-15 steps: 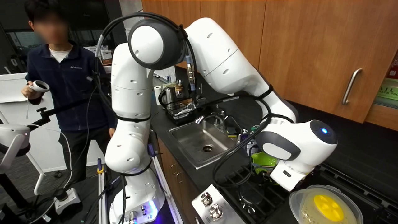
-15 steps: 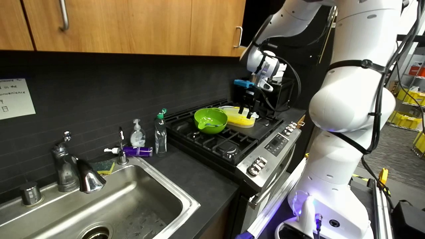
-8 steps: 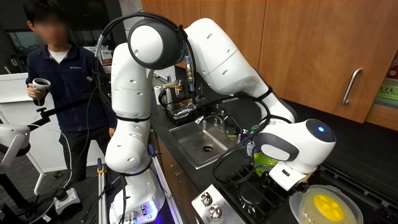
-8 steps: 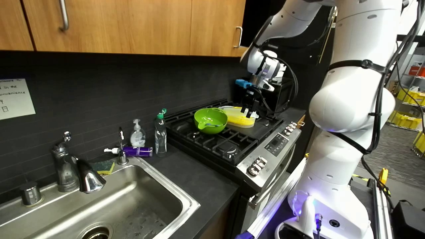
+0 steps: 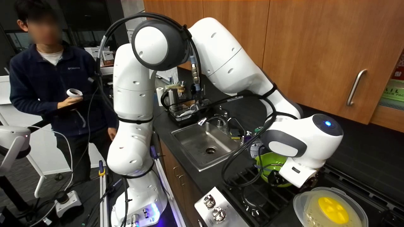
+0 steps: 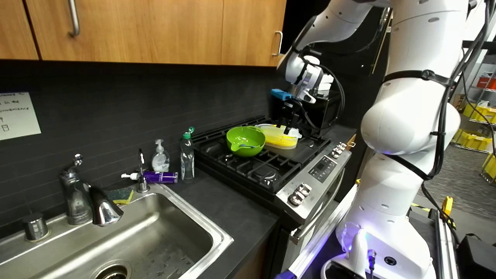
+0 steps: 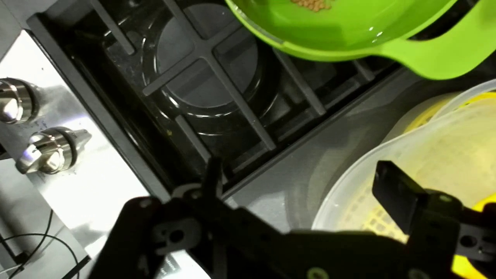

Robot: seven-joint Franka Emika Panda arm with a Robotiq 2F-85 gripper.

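Wooden cabinets (image 6: 166, 31) hung above a dark tabletop (image 6: 228, 211), a sink (image 6: 186, 228) and a stove (image 6: 323, 169). Handwriting on a wall note (image 6: 19, 115) was partly legible, including "in the" and "onvenience", cut off at the left. A green package (image 5: 394, 94) beside the cabinets showed "AIL", likewise incomplete. Small white lettering on a dark jacket (image 5: 44, 85) was too blurred to read with certainty. On the stove stood a green bowl (image 6: 243, 135) with a pouring lip and a handle; brown grains (image 7: 313, 4) lay in its bottom. Just beside it sat a tub (image 6: 273, 138) of cloudy plastic with yellow parts. Fingers (image 7: 399, 197) stood wide apart with nothing between them, hanging over the stove near the bowl and the tub. In the wrist view one finger overlapped the tub's rim; contact could not be determined.
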